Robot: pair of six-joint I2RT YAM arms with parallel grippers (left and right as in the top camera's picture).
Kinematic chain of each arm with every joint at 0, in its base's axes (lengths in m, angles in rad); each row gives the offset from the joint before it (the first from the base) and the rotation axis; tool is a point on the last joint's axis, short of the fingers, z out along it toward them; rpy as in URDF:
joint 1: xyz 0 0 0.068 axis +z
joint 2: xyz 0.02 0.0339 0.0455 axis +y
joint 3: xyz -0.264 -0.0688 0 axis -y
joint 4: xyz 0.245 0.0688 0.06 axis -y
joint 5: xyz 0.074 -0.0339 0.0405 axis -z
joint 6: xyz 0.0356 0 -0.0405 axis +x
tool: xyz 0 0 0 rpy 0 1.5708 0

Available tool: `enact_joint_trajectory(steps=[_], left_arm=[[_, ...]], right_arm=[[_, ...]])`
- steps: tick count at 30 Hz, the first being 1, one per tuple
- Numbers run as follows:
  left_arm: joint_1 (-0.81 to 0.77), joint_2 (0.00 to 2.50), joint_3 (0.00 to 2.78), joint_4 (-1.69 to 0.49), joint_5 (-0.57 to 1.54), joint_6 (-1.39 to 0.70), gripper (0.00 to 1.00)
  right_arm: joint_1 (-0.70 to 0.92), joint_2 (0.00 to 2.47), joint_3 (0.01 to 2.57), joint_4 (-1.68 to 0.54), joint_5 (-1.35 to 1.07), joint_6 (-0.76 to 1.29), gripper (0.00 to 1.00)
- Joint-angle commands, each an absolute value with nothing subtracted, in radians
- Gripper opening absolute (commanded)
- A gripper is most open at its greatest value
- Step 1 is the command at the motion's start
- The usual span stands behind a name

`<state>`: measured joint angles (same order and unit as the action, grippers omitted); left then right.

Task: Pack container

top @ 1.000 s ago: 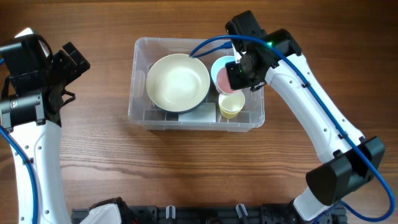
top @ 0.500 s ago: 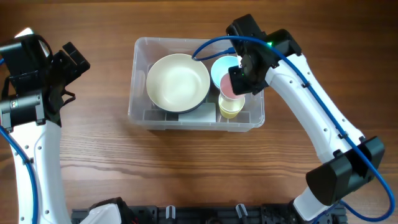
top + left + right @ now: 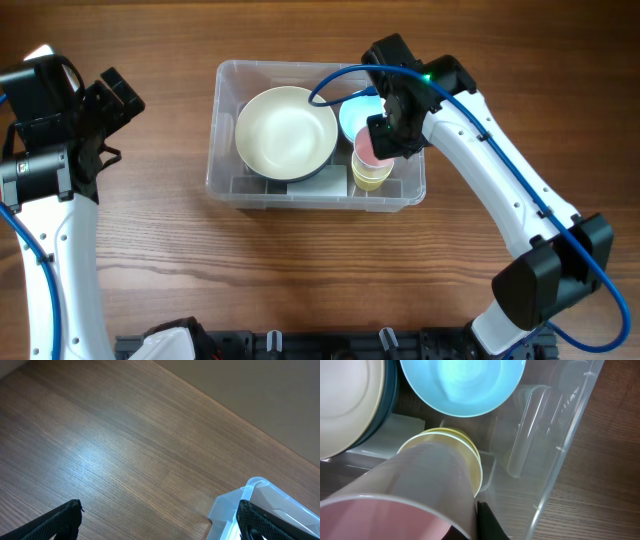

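The clear plastic container (image 3: 225, 80) sits mid-table, holding a large cream bowl (image 3: 286, 131), a light blue bowl (image 3: 352, 115) and a yellow cup (image 3: 372, 176). My right gripper (image 3: 388, 135) is shut on a pink cup (image 3: 364, 148) and holds it tilted, its base entering the yellow cup (image 3: 455, 442). In the right wrist view the pink cup (image 3: 405, 495) fills the lower left, with one finger (image 3: 487, 522) pressed on its wall. My left gripper (image 3: 160, 520) is open and empty over the table left of the container's corner (image 3: 240, 505).
A white flat object (image 3: 318, 181) lies under the cream bowl at the container's front wall. Bare wooden table (image 3: 300, 270) surrounds the container. The left arm (image 3: 55, 130) stands at the far left edge.
My right gripper has carried the pink cup downward in the overhead view, from over the blue bowl to the yellow cup's mouth. The left arm has not moved.
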<state>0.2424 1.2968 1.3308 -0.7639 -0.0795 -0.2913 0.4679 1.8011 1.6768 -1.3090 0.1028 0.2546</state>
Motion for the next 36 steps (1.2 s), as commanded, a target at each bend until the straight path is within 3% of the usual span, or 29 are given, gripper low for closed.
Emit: enact_joint_trajectory(steps=[1,2,5,16,18,21,22,28,36], left_arm=[[0.247,1.292,1.342,-0.765,-0.068,-0.300,1.00],[0.247,1.292,1.342,-0.765,-0.068,-0.300,1.00],[0.247,1.292,1.342,-0.765,-0.068,-0.300,1.00],[0.247,1.292,1.342,-0.765,-0.068,-0.300,1.00],[0.247,1.292,1.342,-0.765,-0.068,-0.300,1.00],[0.247,1.292,1.342,-0.765,-0.068,-0.300,1.00],[0.247,1.292,1.342,-0.765,-0.068,-0.300,1.00],[0.247,1.292,1.342,-0.765,-0.068,-0.300,1.00],[0.247,1.292,1.342,-0.765,-0.068,-0.300,1.00]], right_arm=[[0.467,1.810,1.674,-1.301,0.124,0.269,0.32],[0.467,1.810,1.674,-1.300,0.124,0.269,0.38],[0.467,1.810,1.674,-1.290,0.124,0.262,0.44],[0.377,1.705,1.780,-1.230,0.124,0.266,0.47],[0.323,1.667,1.806,-1.226,0.124,0.268,0.61],[0.229,1.603,1.811,-1.200,0.124,0.268,0.96],[0.197,1.584,1.811,-1.192,0.124,0.268,0.99],[0.072,1.520,1.811,-1.153,0.124,0.211,1.00],[0.061,1.522,1.807,-1.153,0.123,0.210,1.00]])
